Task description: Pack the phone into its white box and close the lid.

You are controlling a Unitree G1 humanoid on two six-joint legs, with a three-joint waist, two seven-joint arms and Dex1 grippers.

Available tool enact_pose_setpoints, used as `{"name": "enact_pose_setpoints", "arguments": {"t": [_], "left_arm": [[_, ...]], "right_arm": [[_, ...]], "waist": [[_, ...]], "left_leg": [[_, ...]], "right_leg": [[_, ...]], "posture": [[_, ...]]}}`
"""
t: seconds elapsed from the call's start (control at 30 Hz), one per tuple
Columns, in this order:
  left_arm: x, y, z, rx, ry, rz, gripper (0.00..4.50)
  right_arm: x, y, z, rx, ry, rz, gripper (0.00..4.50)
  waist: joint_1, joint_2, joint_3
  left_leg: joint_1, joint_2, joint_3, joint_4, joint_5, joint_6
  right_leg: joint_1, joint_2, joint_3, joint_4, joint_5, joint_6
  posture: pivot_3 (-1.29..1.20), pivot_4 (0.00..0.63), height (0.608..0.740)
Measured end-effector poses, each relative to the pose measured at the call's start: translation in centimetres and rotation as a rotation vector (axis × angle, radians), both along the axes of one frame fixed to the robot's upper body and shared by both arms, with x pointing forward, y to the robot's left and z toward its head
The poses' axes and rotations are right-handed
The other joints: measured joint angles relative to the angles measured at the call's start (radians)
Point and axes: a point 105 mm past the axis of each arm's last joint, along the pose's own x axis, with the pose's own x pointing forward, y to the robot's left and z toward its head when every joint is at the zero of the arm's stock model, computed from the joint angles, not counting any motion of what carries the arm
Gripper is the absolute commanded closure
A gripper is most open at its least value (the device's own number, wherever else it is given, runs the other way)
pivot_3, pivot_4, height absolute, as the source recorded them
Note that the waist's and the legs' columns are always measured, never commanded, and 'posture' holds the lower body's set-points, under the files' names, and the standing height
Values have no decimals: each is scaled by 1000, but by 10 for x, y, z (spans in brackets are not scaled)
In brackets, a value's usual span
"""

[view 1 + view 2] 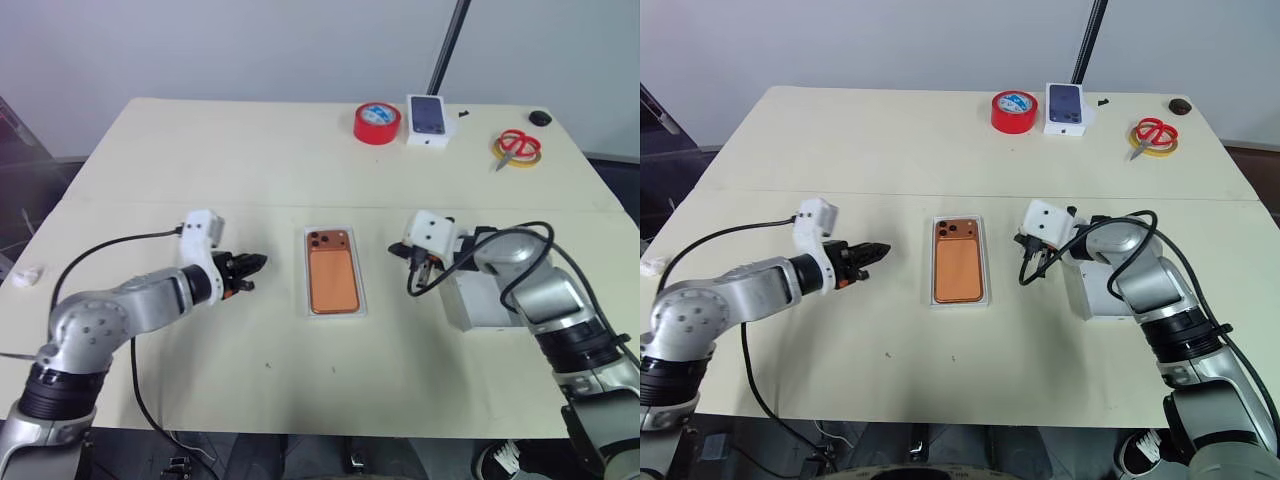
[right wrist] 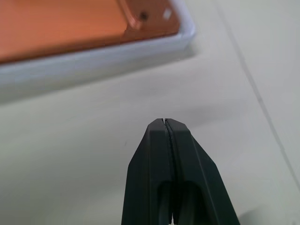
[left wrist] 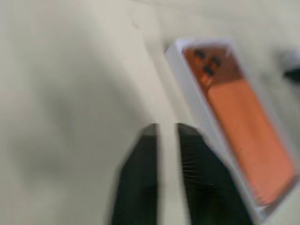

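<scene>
A pale cream table (image 1: 200,160) takes up most of the room in front of a plain grey-white wall (image 1: 250,45), and a faint seam runs across the tabletop from side to side. A dark pole (image 1: 448,45) leans up behind the far edge. In the middle of the table sits the white box (image 1: 333,312), a shallow tray, and the phone (image 1: 333,272) lies flat inside it, copper-orange back up, its camera cluster at the far end. Off to the right, partly under the right arm, rests the lid (image 1: 1095,295), well apart from the box. Along the far edge stand a roll of red tape (image 1: 377,123), just beside it a small white box (image 1: 428,120) with a dark phone printed on top, and farther right a pair of red-handled scissors (image 1: 517,147) lying on a yellow ring. The left gripper (image 1: 252,265) hovers near the box's left side, jaws slightly open and empty. The right gripper (image 1: 417,268) points at the box from the right, its jaws pressed together on nothing.
</scene>
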Motion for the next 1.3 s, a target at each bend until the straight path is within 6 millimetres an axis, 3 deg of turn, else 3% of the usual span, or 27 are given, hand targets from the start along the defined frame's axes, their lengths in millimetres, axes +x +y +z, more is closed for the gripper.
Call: {"name": "enact_pose_setpoints", "arguments": {"t": [0.47,0.77,0.97,1.17,1.3], "left_arm": [[12,-58,-20,65,33,-244,4388],[11,-116,-21,44,64,-412,4388],[-2,-151,-24,0,102,-514,4388],[-5,-159,-24,-15,110,-541,4388],[-2,-155,-22,-22,108,-530,4388]], "right_arm": [[-22,37,-17,-31,44,111,4500],[-36,-11,-18,-104,92,9,4500],[-56,-46,-19,-159,130,-58,4500],[-63,-56,-20,-160,137,-93,4500],[-65,-58,-19,-161,139,-101,4500]], "waist": [[1,0,0],[27,0,0],[21,0,0],[13,0,0],[15,0,0]], "left_leg": [[-1,0,-1,1,0,0],[-2,-3,-1,2,-1,1],[-2,-2,-1,2,-1,1],[0,-2,-1,2,-1,1],[0,-2,-1,2,-1,1]], "right_leg": [[0,0,0,1,0,0],[1,-2,0,-1,0,1],[1,-1,0,-1,0,1],[1,1,0,1,0,1],[1,0,0,1,0,1]], "posture": [[0,150,732],[0,150,732],[0,150,732],[0,150,732],[0,150,732]]}}
